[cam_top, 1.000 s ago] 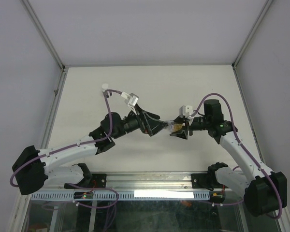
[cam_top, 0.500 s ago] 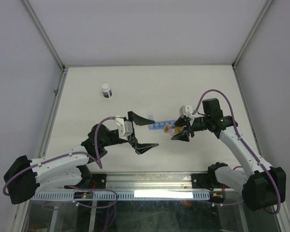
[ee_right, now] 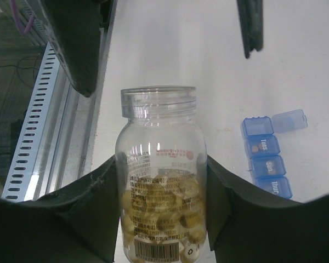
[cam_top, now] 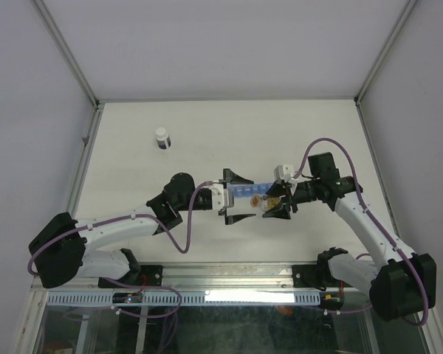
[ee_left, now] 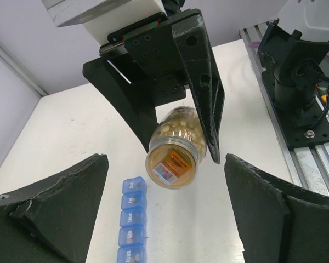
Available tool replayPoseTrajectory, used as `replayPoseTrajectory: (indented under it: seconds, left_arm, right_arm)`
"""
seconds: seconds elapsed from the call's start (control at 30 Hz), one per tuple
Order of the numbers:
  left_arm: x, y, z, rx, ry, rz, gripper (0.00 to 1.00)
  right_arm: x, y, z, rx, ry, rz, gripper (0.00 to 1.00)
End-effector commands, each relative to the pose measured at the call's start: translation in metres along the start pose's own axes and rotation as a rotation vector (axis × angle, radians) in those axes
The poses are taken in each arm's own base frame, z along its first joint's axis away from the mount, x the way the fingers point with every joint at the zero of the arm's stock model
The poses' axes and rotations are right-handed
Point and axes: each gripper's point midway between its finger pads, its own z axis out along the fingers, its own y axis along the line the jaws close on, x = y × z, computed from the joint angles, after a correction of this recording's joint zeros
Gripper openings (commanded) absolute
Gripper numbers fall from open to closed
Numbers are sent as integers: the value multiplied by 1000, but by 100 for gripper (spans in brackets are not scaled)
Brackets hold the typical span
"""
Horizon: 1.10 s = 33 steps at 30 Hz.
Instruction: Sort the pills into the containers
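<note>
The white counter carries everything. The left arm reaches in from 8 o'clock and the right arm from 4 o'clock, meeting just past centre toward 5 o'clock. The left end effector is spread wide and grips nothing. The right end effector is clamped on a clear capped bottle whose mouth points toward 9 o'clock. The blue pill organiser lies flat at the bottle's 10 o'clock, its end compartment's lid flipped open. A white-capped vial stands at 10 o'clock. The amber pills sit inside the bottle.
</note>
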Motion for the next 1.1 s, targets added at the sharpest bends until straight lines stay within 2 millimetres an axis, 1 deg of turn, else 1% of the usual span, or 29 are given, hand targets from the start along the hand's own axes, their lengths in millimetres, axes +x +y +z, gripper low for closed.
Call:
replayPoseTrajectory:
  seconds: [0.0, 0.17, 0.23, 0.6, 0.73, 0.8, 0.87, 0.93, 1.03, 1.07]
  left_arm:
    - [-17, 5, 18, 48, -36, 49, 86]
    - [-18, 6, 21, 52, -38, 33, 67]
    - [-18, 5, 20, 51, -39, 33, 63]
    - [-9, 1, 23, 73, -21, 14, 63]
    - [-7, -1, 24, 86, -16, 7, 60]
    - [-6, -2, 25, 96, -13, 2, 53]
    - [-5, -3, 25, 102, -9, -8, 43]
    - [-7, -4, 25, 109, -14, -19, 31]
    - [-13, -6, 24, 114, -28, -65, 18]
    - [-15, -6, 23, 115, -30, -93, 12]
  right_arm:
    - [-23, -3, -3, -10, -51, -76, 0]
    - [-23, -2, -3, -8, -47, -78, 0]
    - [-23, -2, -3, -11, -48, -78, 0]
    - [-23, -1, -3, -13, -49, -77, 0]
    - [-22, -1, -3, -13, -48, -75, 0]
    - [-22, -1, -3, -14, -48, -74, 0]
    - [-21, -1, -3, -13, -46, -74, 0]
    - [-21, -2, -3, -11, -43, -72, 0]
    - [-20, -4, -3, -4, -34, -67, 0]
    - [-20, -6, -3, 1, -29, -63, 0]
